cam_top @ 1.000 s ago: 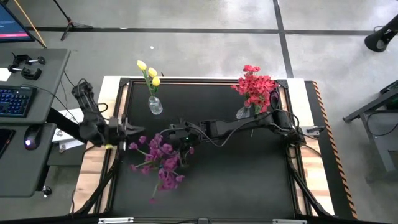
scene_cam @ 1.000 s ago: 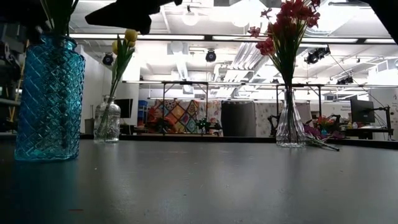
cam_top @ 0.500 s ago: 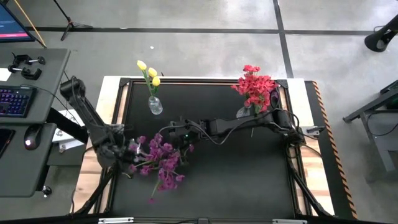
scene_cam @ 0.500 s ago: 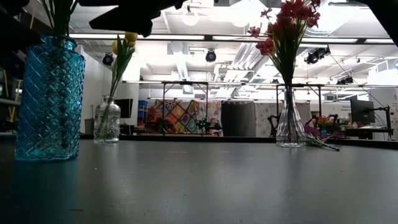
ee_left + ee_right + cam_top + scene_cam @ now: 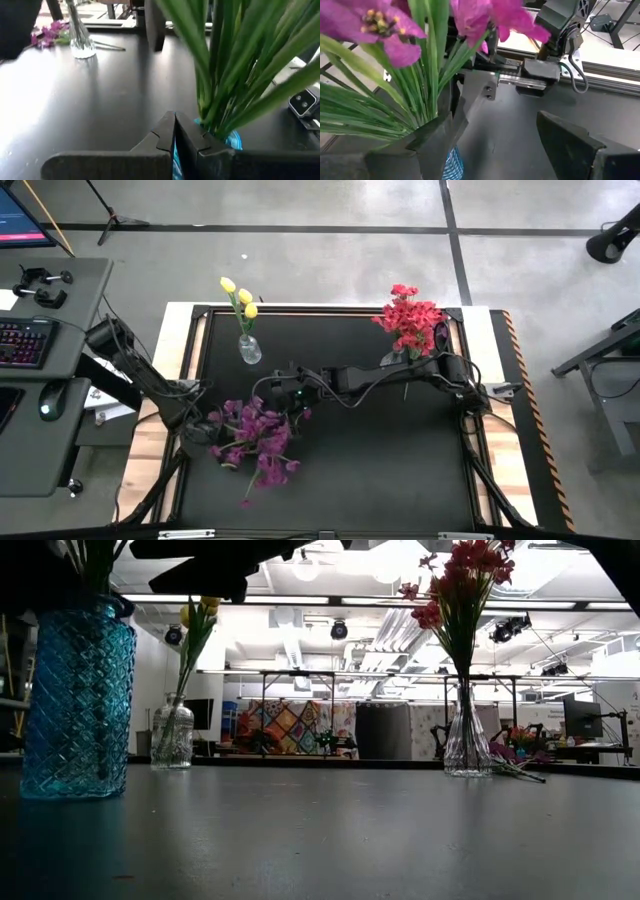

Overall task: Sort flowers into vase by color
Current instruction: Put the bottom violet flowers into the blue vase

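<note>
A bunch of purple flowers (image 5: 255, 442) stands in a blue patterned glass vase (image 5: 78, 690) near the table's left side. Its green stems (image 5: 235, 75) rise out of the vase mouth. My left gripper (image 5: 203, 426) is shut, right beside the vase's rim (image 5: 233, 140) on its left. My right gripper (image 5: 290, 398) hangs open over the bunch from the right, one finger (image 5: 440, 135) next to the stems (image 5: 420, 95). Yellow flowers (image 5: 240, 295) stand in a small clear vase (image 5: 249, 350), and red flowers (image 5: 410, 315) in another clear vase (image 5: 466, 740). My left gripper's shut fingers (image 5: 167, 132) stand hard against the blue vase's rim (image 5: 233, 140), coming from the table's left. I cannot tell whether they touch it.
A few loose purple flowers (image 5: 515, 762) lie on the table beside the red flowers' vase. The black mat's middle and near right part are bare (image 5: 400, 460). A desk with keyboard and mouse (image 5: 40, 380) stands left of the table.
My left arm has swung toward the table's near edge, bringing its gripper down beside the purple bunch and the blue vase. In the low view a dark shape now covers the vase's top. My right arm has moved slightly.
</note>
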